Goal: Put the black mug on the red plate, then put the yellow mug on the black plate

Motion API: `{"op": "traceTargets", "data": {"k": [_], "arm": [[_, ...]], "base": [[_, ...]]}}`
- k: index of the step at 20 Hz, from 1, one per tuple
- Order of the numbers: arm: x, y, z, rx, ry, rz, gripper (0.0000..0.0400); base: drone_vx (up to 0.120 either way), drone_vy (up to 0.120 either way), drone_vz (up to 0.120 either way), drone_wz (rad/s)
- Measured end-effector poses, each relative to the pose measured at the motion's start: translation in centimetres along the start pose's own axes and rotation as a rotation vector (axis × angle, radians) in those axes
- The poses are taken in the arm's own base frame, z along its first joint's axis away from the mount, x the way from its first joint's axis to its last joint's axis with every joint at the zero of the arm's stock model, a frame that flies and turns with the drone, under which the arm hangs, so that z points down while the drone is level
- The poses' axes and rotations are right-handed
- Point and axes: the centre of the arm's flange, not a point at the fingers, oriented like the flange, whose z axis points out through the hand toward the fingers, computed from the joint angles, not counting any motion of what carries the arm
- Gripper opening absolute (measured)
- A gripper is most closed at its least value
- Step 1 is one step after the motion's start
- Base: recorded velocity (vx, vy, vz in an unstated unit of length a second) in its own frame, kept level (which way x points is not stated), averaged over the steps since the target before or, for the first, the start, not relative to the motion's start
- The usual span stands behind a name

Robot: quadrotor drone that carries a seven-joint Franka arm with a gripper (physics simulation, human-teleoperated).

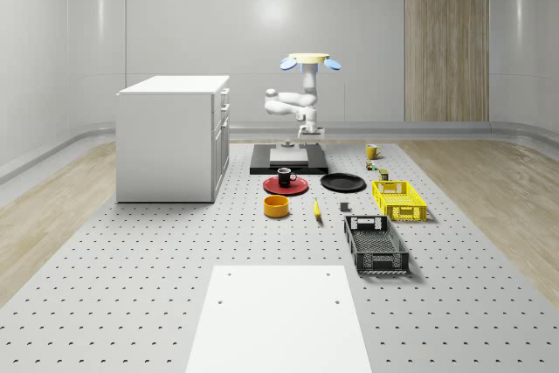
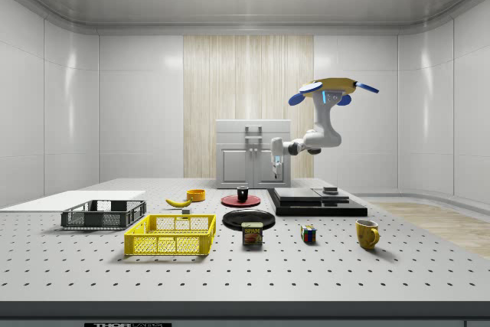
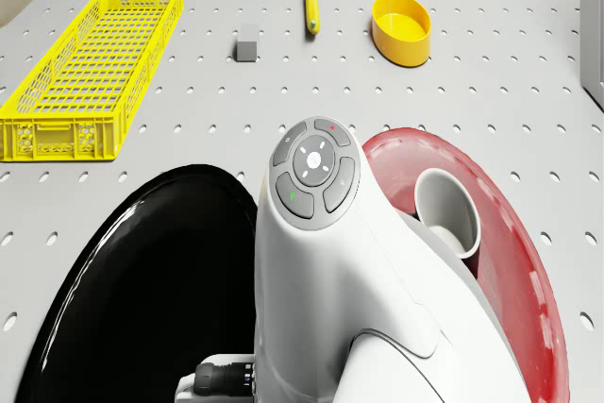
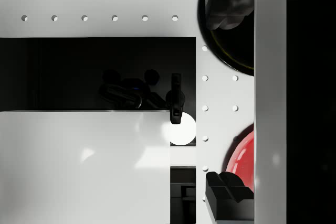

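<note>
The yellow mug (image 1: 372,151) stands alone with open table (image 1: 175,251) all around it; only a small multicoloured cube and a can (image 1: 373,165) sit near it, on the side toward the yellow crate (image 1: 399,199). The black plate (image 1: 342,183) lies bare, open from above. Beside that plate, the red plate (image 1: 286,185) carries the black mug (image 1: 285,176). The tall white cabinet (image 1: 173,137) stands off to one side of the red plate.

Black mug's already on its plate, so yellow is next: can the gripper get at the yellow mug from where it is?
Probably not yet: the gripper hangs above the black platform, while the yellow mug stands apart on open table.
</note>
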Motion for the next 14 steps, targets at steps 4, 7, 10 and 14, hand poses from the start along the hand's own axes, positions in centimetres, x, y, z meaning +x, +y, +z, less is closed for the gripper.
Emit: {"op": "traceTargets", "data": {"k": [4, 7, 10, 14], "arm": [[0.00, 0.00, 0.00, 0.000, 0.000, 0.000, 0.0400], [0.00, 0.00, 0.00, 0.000, 0.000, 0.000, 0.0400], [0.00, 0.00, 0.00, 0.000, 0.000, 0.000, 0.0400], [0.00, 0.00, 0.00, 0.000, 0.000, 0.000, 0.0400]], "base": [[-0.120, 0.120, 0.000, 0.000], [-0.120, 0.120, 0.000, 0.000], [-0.120, 0.120, 0.000, 0.000], [-0.120, 0.120, 0.000, 0.000]]}}
